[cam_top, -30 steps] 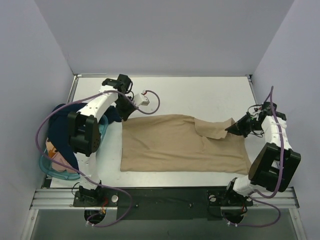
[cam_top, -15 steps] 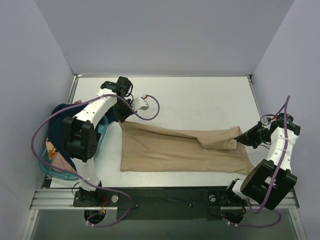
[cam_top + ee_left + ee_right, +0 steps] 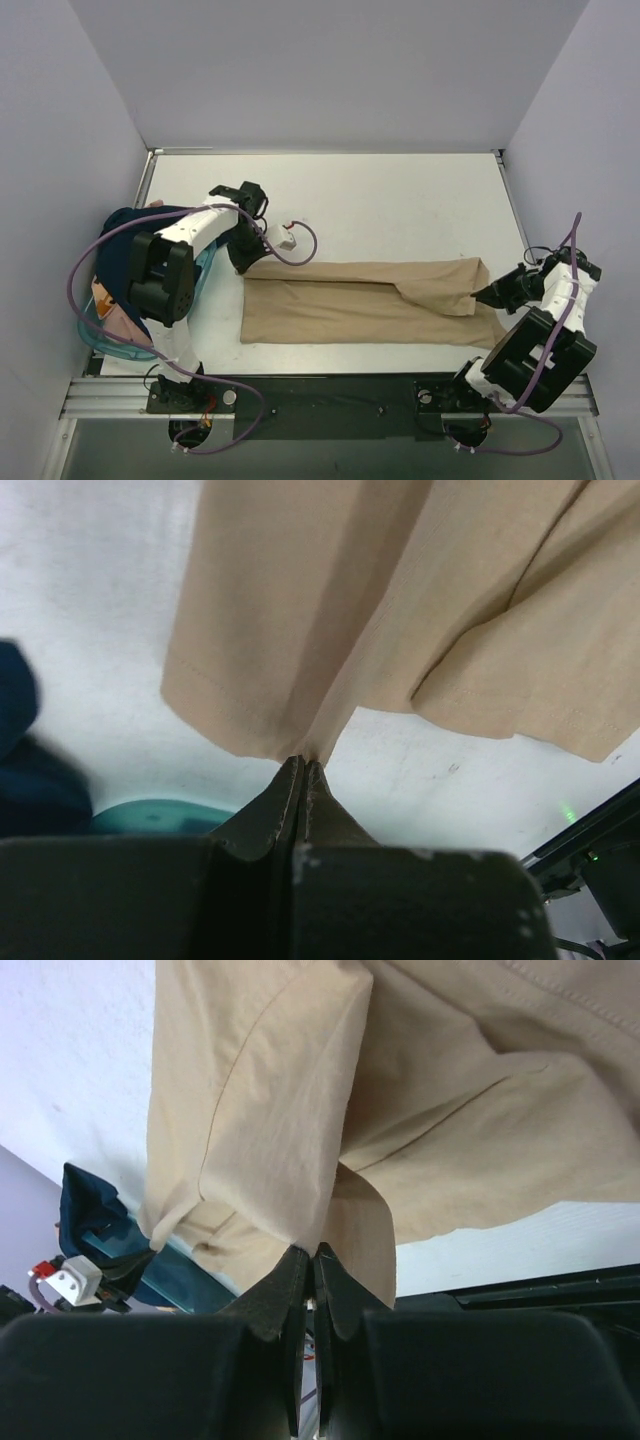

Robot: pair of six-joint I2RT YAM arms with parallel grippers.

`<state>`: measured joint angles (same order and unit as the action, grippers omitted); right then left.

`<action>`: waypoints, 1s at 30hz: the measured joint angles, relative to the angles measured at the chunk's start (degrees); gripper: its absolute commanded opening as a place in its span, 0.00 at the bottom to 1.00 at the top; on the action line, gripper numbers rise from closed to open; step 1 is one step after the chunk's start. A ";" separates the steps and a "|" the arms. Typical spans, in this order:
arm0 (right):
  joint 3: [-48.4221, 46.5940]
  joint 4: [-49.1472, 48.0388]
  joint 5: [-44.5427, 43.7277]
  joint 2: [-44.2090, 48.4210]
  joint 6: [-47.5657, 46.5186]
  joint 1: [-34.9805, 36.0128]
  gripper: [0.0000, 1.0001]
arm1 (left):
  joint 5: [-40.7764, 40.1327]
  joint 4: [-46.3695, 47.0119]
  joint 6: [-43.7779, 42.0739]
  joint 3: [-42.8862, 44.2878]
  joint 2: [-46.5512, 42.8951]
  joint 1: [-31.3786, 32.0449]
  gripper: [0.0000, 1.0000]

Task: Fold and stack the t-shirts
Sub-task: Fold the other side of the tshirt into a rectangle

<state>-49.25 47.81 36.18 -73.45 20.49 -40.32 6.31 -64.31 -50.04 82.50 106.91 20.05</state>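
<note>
Now the left tool (image 3: pixel 303 766) is closed tight on a pinched fold of the tan t-shirt (image 3: pixel 350 300), at the cloth's far left corner. The right tool (image 3: pixel 308 1252) is likewise clamped on a gathered fold of it at the right-hand end. Its wrist view shows cloth hanging away from the shut tips.

Over the last second both tools have come toward the near edge of the bench (image 3: pixel 400 200), dragging the shirt's far edge with them. That edge was only a little farther up the bench a second ago. It now lies roughly over the middle of the garment, so the shirt has shrunk from a long, narrow band to a slightly narrower one across the bench in front of the arm bases. A sleeve flap near the right tool has ridden along, though from above it is hard to say whether it lies flat or is bunched.

By my reading, the lengthwise fold is under way but unfinished: the held edge has not met the near hem, and neither tool has let go. The navy shirt (image 3: pixel 125 240) sits apart at the left, draped over the teal basket (image 3: pixel 100 340).
</note>
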 measured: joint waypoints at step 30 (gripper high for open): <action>-9.79 -12.66 -0.37 -19.37 5.68 7.80 0.00 | -1.29 1.92 0.13 26.73 2.05 14.19 0.38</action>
<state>-59.05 35.16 35.81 -92.82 26.17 -32.51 5.02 -62.39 -49.91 109.23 108.97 34.24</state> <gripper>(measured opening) 0.004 0.398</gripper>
